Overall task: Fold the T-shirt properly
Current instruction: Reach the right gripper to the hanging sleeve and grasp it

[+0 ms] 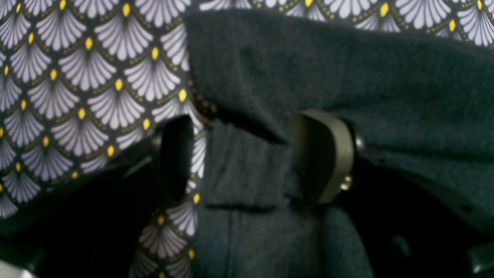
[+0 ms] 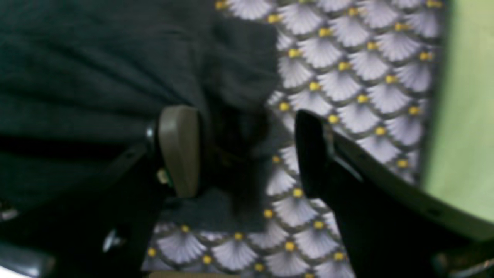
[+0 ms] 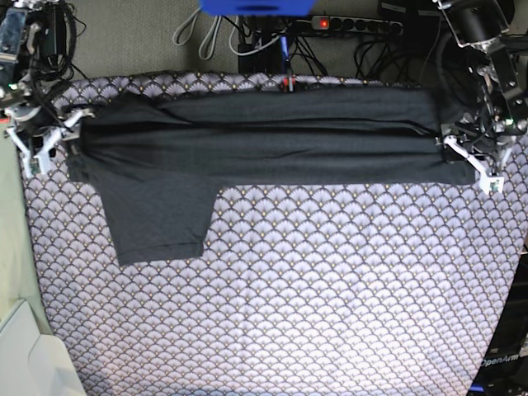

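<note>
- Two pincers sit at opposite ends of the shirt (image 3: 264, 132), which lies as a long folded band across the far part of the tabletop (image 3: 330, 289), one sleeve (image 3: 157, 214) hanging out toward the near side.
- Left pincer (image 1: 254, 154): jaws parted, a shirt fold lying between them, not pinched as far as I can tell.
- Right pincer (image 2: 247, 150): jaws apart too, with bunched shirt edge between, nothing clamped.
- Risk, as I judge it: fabric could snag on a finger (image 1: 328, 154) as an arm lifts, dragging the fold open.
- Risk: the stray sleeve stays outside the band and leaves the fold lopsided.
</note>
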{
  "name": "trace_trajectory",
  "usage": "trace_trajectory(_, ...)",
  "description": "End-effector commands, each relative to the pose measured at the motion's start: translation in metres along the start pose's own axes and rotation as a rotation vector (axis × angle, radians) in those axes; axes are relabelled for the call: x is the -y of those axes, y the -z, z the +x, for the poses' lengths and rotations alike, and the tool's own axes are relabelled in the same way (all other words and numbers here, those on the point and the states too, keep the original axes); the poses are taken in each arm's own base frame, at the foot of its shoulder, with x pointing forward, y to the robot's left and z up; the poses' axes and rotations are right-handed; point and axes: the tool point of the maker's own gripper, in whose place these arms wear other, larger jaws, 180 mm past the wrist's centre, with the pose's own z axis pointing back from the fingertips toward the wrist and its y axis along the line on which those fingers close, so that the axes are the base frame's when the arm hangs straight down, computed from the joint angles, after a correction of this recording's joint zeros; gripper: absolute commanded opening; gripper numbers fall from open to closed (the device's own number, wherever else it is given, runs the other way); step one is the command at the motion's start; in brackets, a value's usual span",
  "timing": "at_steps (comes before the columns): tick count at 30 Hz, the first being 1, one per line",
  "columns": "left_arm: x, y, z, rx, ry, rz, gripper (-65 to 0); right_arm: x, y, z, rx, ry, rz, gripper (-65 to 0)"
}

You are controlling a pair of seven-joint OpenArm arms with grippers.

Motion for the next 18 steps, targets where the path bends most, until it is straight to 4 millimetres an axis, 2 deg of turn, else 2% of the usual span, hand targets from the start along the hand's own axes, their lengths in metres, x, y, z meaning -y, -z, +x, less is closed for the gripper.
trace_trajectory(1, -0.006, -0.002, -0.015, -0.074, 0.028, 0.022, -21.3, 0.014, -0.008, 0.016, 0.046, -0.030, -0.023, -26.4)
trace_trajectory(5, -0.006, -0.002, -0.015, -0.074, 0.028, 0.022, -21.3, 0.028, -0.012, 0.047, 0.124, -0.057, -0.031, -26.5)
trace_trajectory(9, -0.006, -0.002, -0.016, -0.080, 0.026, 0.022, -21.3, 0.029, -0.008, 0.078, 0.193, -0.063, -0.033, -26.2)
trace_trajectory(18, -0.006, -0.002, -0.013, -0.072, 0.026, 0.022, -21.3, -0.055, 0.036, 0.155, 0.236, -0.185, 0.165, -26.2)
